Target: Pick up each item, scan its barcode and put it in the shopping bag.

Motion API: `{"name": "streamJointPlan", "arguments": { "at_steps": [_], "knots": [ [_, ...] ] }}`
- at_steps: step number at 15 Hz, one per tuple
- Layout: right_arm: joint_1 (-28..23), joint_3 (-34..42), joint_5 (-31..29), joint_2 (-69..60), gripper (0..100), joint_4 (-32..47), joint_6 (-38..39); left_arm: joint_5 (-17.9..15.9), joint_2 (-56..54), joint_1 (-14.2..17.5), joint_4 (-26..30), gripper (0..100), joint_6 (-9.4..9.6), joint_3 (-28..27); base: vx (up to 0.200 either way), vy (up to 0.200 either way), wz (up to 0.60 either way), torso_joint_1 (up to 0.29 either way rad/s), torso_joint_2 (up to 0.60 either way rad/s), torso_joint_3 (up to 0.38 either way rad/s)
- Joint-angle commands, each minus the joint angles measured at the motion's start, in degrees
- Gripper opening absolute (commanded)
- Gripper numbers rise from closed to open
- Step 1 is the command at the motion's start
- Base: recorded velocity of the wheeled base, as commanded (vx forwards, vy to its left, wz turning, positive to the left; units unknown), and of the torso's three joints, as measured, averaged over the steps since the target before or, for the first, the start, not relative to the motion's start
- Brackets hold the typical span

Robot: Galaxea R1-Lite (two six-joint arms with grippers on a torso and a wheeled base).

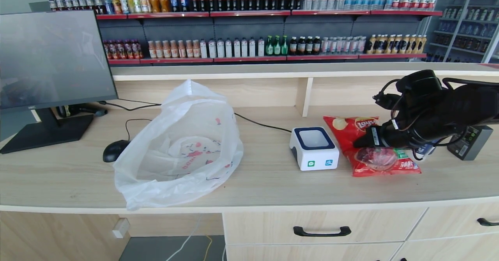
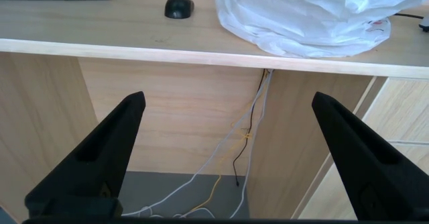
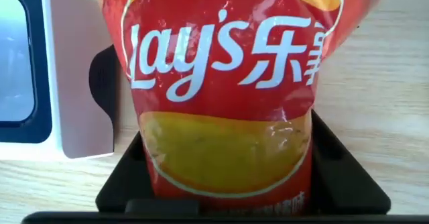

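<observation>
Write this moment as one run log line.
right hand: at chip bag beside scanner | left hand: open, facing counter | shopping bag: on counter

The glossy red crisp packet runs past the frame at both ends in the right wrist view, and the black right pincer hides part of it in the head view. Beside that pincer, the white box-shaped scanner with a dark-rimmed window is cut off. Beyond the left pincer, the translucent white plastic shopping bag is cropped too.
</observation>
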Motion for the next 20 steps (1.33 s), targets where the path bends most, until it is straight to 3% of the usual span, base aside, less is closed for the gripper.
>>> {"name": "streamJointPlan", "arguments": {
  "at_steps": [1, 13, 20],
  "knots": [
    [0.02, 0.04, -0.07, -1.31, 0, -0.21, 0.59, 0.02, -0.02, 0.07, -0.02, 100, -0.01, 0.01, 0.000, 0.000, 0.00, 0.000, 0.00, 0.000],
    [0.28, 2.76, -0.15, -8.26, 0, -0.21, 0.94, 0.02, -0.02, 0.07, -0.02, 100, -0.01, 0.01, 0.000, 0.000, 0.00, 0.000, 0.00, 0.000],
    [0.46, 12.70, 0.20, -22.14, 0, -0.65, 0.68, 0.02, -0.02, 0.07, -0.02, 100, -0.01, 0.01, 0.000, 0.000, 0.00, 0.000, 0.00, 0.000]
  ]
}}
